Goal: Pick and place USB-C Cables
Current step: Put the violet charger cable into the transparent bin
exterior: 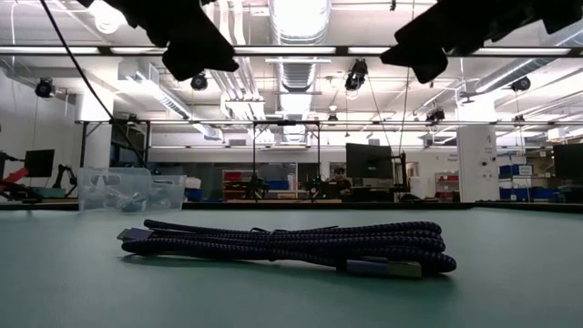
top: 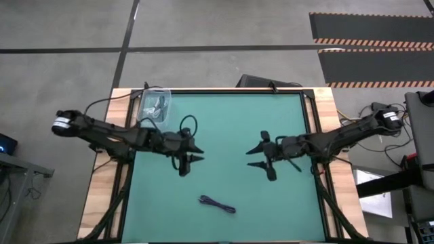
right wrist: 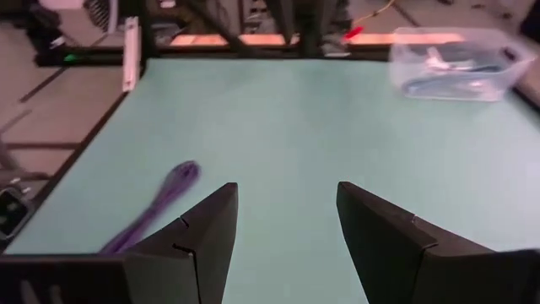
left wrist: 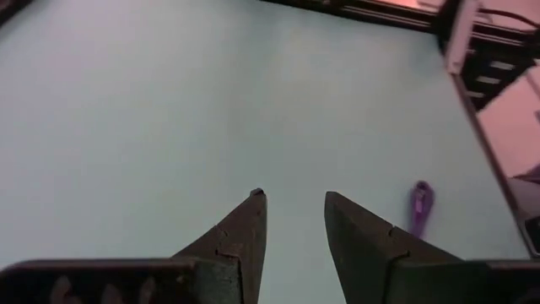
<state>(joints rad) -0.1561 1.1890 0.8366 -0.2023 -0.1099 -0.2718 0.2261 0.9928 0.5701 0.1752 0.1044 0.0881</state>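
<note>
1. While both arms hang over the green bench, we see one dark purple cable bundle lying loose on the mat near the front edge, well apart from either arm, so any descent has ground to cover first
2. We have the left gripper with its jaws parted and empty, and the right gripper spread wide and empty too; the bundle sits roughly between them, so if both go for it they risk clashing
3. We read the bundle as low and flat on the mat in the low view; jaws coming down too shallow could close on air, too deep and the fingertips scrape the bench
4. We judge the coils only loosely tied, so a pinch on a single strand may drag the bundle or let it unravel in the lift
5. We spot the clear bin at the far left corner with cables already inside; a carry that comes in low might catch its rim, or a dangling end hang outside it
</note>
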